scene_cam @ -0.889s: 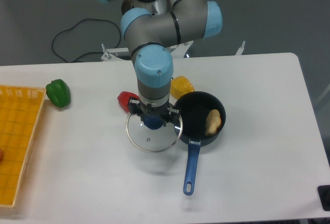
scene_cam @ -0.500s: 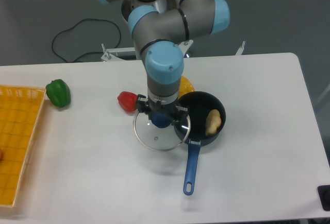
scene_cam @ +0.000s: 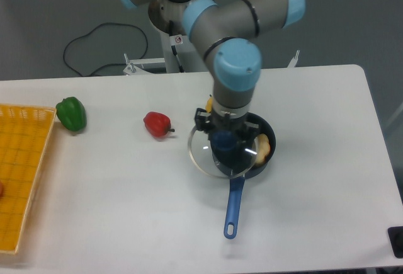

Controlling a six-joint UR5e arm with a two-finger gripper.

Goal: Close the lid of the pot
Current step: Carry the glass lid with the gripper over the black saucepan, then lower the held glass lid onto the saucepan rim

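The dark blue pot point(scene_cam: 263, 162) sits right of the table's centre, its bright blue handle point(scene_cam: 233, 206) pointing toward the front edge. A pale yellow food item point(scene_cam: 262, 148) lies inside it. My gripper point(scene_cam: 223, 140) is shut on the blue knob of the glass lid point(scene_cam: 203, 154) and holds it above the table. The lid hangs over the pot's left half, and its left part juts out past the pot's rim. The arm hides the back left of the pot.
A red pepper point(scene_cam: 157, 124) lies left of the pot and a green pepper point(scene_cam: 71, 113) further left. An orange basket point(scene_cam: 19, 173) lies at the left edge. A yellow object point(scene_cam: 210, 104) peeks out behind the arm. A black cable point(scene_cam: 94, 41) runs behind the table.
The gripper has carried the lid to the right, from beside the pot to partly over it. The red pepper is now uncovered.
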